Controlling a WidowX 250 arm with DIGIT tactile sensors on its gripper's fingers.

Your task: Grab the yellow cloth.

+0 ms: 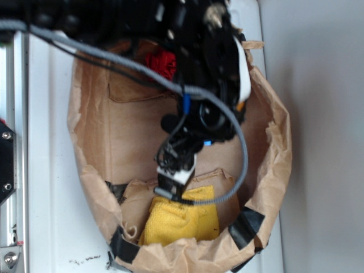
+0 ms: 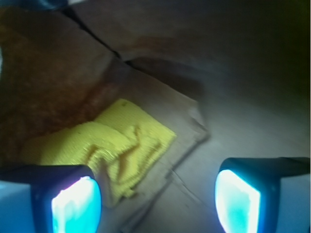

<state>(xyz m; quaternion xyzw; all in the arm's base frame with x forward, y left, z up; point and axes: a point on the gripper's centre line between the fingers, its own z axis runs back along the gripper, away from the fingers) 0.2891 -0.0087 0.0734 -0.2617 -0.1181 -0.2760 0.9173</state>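
Yellow cloth [image 1: 181, 220] lies crumpled on the floor of the paper bag [image 1: 273, 125], near its taped rim. Gripper [image 1: 173, 187] hangs just above its edge, jaws spread, empty (red cloth [image 1: 162, 63] sits at the far end, well apart).

White table [image 1: 51, 170] with a taped-up brown paper bag [image 1: 278, 148] sitting right on it, silver rail [image 1: 14, 114] alongside.
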